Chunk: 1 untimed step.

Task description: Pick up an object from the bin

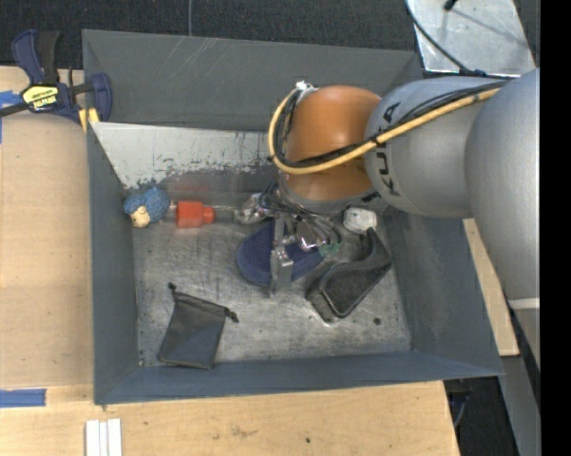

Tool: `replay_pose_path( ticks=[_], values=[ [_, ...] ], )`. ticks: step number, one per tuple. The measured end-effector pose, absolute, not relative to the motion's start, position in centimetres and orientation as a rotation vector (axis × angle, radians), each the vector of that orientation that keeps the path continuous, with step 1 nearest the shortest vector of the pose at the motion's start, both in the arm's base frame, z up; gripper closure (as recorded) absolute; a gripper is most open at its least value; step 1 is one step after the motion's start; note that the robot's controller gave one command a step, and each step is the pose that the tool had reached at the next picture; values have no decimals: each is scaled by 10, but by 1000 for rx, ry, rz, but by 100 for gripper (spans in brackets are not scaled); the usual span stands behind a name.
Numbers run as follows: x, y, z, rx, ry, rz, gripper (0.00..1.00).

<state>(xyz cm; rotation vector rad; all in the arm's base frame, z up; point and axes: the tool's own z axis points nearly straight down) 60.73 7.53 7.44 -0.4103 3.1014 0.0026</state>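
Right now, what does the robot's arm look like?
The arm is a fat, rounded silver-grey tube with dark KUKA letters on it. At its wrist is a shiny orange dome cover, with a yellow cable looping round it. Under the dome is a small grey metal gripper.

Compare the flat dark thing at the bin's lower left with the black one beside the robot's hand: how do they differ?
The dark pouch is angular and lies flat; the black case is rounded, with a raised rim. The dark pouch lies alone, apart from the hand; the black case lies right beside it. Both are dark and rest on the floor of the bin.
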Motion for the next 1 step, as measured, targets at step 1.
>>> replay_pose_path(
  ticks=[1],
  values=[
    [610, 79, 78, -411, 3089, 4, 100]
  ],
)
